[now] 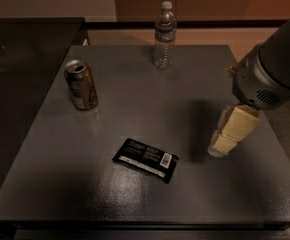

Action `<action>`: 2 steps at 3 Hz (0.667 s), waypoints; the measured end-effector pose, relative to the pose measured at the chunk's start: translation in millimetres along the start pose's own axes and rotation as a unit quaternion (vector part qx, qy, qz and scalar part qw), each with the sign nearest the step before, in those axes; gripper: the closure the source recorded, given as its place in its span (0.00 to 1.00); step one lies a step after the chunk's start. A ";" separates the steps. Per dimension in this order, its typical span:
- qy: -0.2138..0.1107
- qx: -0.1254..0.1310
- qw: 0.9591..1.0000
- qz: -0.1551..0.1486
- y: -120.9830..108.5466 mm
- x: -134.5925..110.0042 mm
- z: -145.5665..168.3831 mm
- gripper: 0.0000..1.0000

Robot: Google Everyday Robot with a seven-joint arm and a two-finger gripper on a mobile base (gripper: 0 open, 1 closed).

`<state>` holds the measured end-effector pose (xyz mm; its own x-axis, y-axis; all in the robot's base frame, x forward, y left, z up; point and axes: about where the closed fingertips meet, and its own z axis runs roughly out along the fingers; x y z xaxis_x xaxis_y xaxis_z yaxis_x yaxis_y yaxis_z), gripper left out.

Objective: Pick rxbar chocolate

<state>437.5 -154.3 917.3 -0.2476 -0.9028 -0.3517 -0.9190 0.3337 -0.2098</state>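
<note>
1. The rxbar chocolate (145,159) lies flat towards the front edge of the table (135,84), with open surface on every side.
2. My gripper (224,140) hangs over the table's right side, apart from the bar. I cannot tell its grip.
3. The arm is cut off at the right of the view.

- The flat black rectangular snack-bar wrapper (145,159) is glossy black, with a white barcode patch near its right end and lines of small pale print.
- The brown-gold metal drink can (81,85) has brown-gold sides with darker markings and a silvery top.
- The clear plastic water bottle (164,35) is see-through, with a white cap and a pale label band.
- The flat dark grey matte surface (135,99) shows a finely speckled sheen towards its front edge.
- The cream-coloured blocky pincer (221,145), over the right part of the surface, is plain pale cream.
- The rounded arm housing (272,74) above it is black over silver-grey, with slanted vent slots.
</note>
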 end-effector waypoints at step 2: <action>-0.055 -0.012 0.998 0.021 30.4 -28.9 45.2 0.00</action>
<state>430.6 -105.9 879.8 -0.2512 -0.8524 -0.4586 -0.9164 0.3619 -0.1709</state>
